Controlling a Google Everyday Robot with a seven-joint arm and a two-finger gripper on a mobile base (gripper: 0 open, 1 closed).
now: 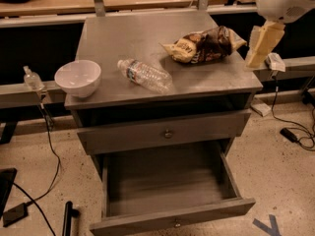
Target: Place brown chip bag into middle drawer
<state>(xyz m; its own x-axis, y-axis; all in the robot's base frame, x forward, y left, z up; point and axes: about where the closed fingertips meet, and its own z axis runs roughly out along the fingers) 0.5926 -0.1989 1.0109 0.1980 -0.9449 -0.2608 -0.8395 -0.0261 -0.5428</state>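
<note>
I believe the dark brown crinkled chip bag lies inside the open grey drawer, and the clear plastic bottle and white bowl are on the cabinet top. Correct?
No. The camera view shows the dark brown crinkled chip bag on the grey cabinet top too, not in the open grey middle drawer. The gripper hangs beside the top's right edge.

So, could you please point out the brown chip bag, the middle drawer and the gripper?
brown chip bag (204, 45): camera view, dark crinkled middle.
middle drawer (167, 187): camera view, bare floor inside, pulled open.
gripper (256, 58): camera view, pale lower end, beside the cabinet top's (123, 38) right edge.
</note>
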